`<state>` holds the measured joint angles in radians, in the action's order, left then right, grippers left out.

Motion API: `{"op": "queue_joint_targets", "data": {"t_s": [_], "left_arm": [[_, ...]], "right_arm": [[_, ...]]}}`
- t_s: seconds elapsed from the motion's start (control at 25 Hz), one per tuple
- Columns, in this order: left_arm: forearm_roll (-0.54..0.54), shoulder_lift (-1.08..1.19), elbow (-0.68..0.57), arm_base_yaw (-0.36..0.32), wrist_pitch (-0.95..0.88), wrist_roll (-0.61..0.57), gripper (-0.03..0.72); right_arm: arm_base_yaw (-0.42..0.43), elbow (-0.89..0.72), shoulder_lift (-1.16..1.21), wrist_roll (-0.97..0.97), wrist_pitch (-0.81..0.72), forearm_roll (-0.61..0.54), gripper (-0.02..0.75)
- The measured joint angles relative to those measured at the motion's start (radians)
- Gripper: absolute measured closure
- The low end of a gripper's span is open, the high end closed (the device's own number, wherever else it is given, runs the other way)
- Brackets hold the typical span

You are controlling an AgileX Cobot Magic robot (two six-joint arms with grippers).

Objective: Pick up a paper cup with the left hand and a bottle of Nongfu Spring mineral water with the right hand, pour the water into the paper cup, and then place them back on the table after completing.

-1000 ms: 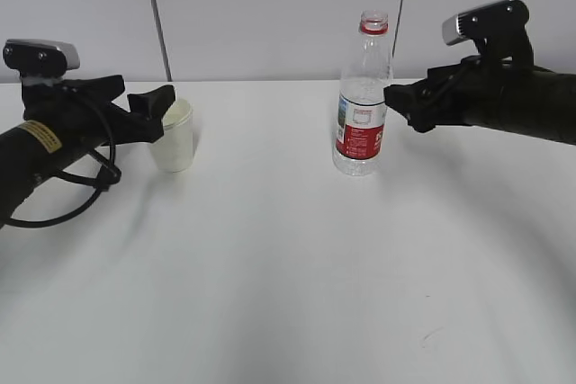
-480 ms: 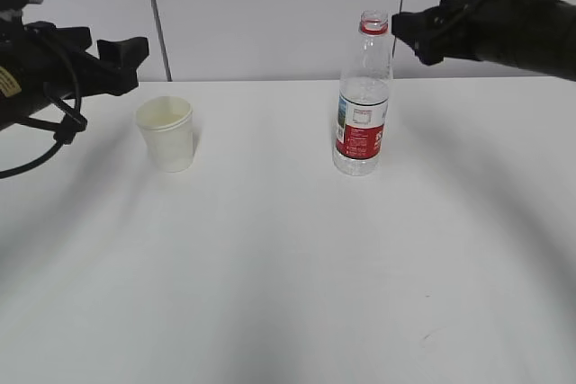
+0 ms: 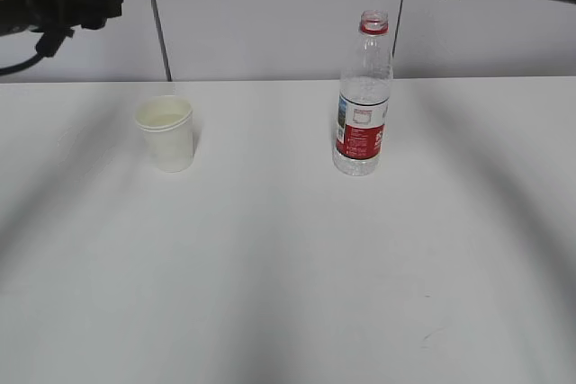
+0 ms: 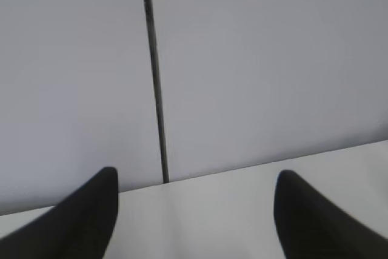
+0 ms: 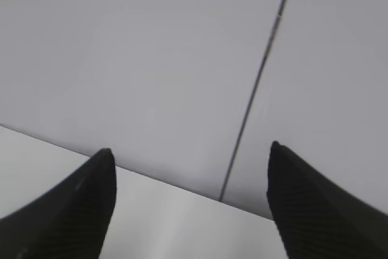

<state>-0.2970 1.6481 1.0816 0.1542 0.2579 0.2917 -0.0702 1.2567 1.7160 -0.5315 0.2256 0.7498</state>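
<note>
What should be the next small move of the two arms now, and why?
Probably both arms should simply finish moving away and stop. The paper cup and the bottle stand upright on the table, apart from each other. The left tool and the right tool are open, hold nothing, and hang high above the table, so likely nothing remains to grasp.

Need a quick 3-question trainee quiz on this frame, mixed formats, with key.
1. True or false: the bottle stands upright on the table with no cap.
2. The left gripper is: A) shut on the cup, B) open and empty, C) resting on the table.
3. Fill in: in the exterior view, the paper cup stands to the ___ of the bottle.

Key: 1 true; 2 B; 3 left. The right gripper is open and empty too.
</note>
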Motion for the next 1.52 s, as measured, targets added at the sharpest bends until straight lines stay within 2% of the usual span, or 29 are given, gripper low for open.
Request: {"op": "queue_joint_targets", "data": {"t_s": [0.36, 0.56, 0.76, 0.88, 1.04, 1.28, 1.52], "left_arm": [[0.022, 0.0, 0.21, 0.0, -0.342, 0.004, 0.198], [0.065, 0.0, 0.255, 0.001, -0.516, 0.005, 0.198], [0.108, 0.0, 0.272, 0.001, -0.653, 0.006, 0.2], [0.12, 0.0, 0.274, 0.001, -0.703, 0.006, 0.202], [0.143, 0.0, 0.281, 0.001, -0.753, 0.006, 0.209], [0.149, 0.0, 0.346, 0.001, -0.833, 0.006, 0.209], [0.152, 0.01, 0.399, 0.001, -0.972, 0.006, 0.209]], "right_arm": [[0.0, 0.164, 0.037, -0.035, -0.409, -0.017, 0.165], [-0.002, 0.219, 0.037, -0.053, -0.528, -0.083, 0.165], [-0.044, 0.258, 0.037, -0.053, -0.687, -0.111, 0.166], [-0.08, 0.278, 0.037, -0.053, -0.752, -0.125, 0.166], [-0.119, 0.311, 0.037, -0.038, -0.808, -0.199, 0.166], [-0.125, 0.355, 0.037, 0.071, -0.858, -0.35, 0.166], [-0.125, 0.405, 0.037, 0.139, -1.01, -0.385, 0.166]]}}
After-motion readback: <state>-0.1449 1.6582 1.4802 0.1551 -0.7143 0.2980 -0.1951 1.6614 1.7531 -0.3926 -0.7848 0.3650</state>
